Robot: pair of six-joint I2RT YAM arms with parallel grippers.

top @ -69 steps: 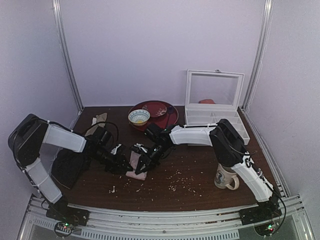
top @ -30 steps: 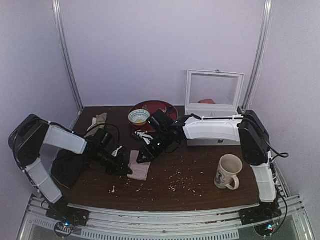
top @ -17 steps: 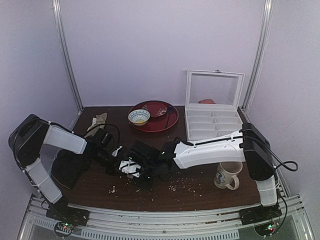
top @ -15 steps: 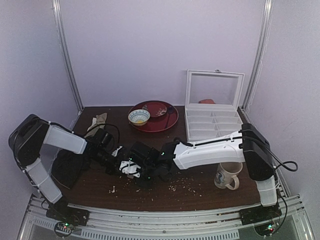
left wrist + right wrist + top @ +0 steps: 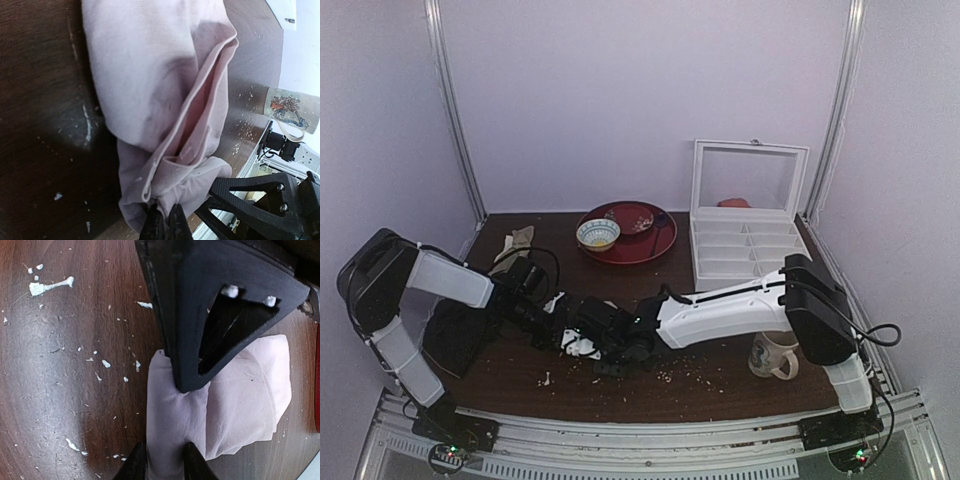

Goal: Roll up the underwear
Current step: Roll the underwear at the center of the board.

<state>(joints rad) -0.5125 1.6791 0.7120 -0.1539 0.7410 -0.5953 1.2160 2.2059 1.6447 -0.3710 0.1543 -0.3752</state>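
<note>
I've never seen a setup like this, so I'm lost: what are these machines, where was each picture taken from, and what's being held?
Two robot arms are bolted at the near edge of a table. The wide picture looks down from above and behind them; the other two come from cameras on their wrists. The left gripper is pinched shut on one end of the pale pink underwear. The right gripper has its fingers apart, astride a fold of it. Also on the table: a mug, a red plate, a bowl, a compartment box and crumbs.
</note>
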